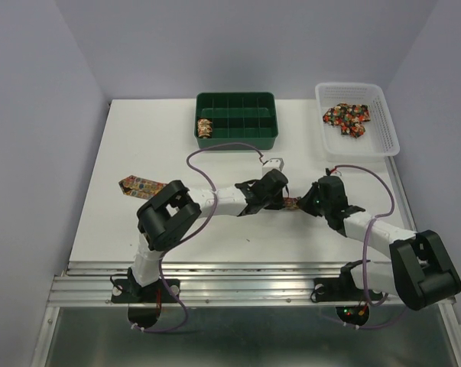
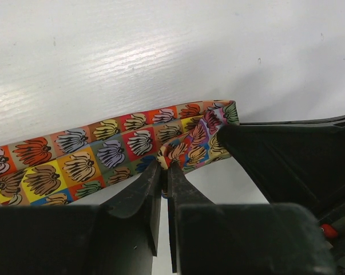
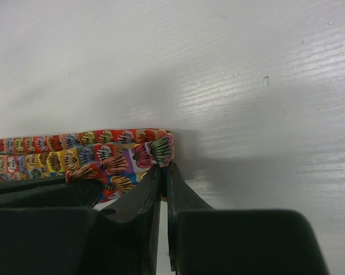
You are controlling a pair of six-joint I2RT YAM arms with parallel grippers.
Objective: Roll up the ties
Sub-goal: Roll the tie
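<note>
One long flat necktie (image 1: 137,185) of patchwork-printed fabric in red, orange and gold: lies across the middle of the white table (image 1: 138,138), wider end out to the left, other end doubled over at centre where both my wrists meet. My left gripper (image 2: 165,166): jaws drawn almost together with a thin slit between, tips against the folded fabric; whether cloth is caught, I cannot tell. My right gripper (image 3: 163,167): jaws pinched on the corner of the folded end. One rolled tie (image 1: 205,128): in a leftmost compartment of the green plastic divider tray (image 1: 236,95). Several loose ties (image 1: 346,117): heaped in the white plastic mesh basket (image 1: 352,86), far right. Step in hand, by my reckoning: starting the roll, first turn at the centre end. Next move calls for: turning the pinched end over onto the strip, edges kept square, the other jaws pinning the fold against springing open.
</note>
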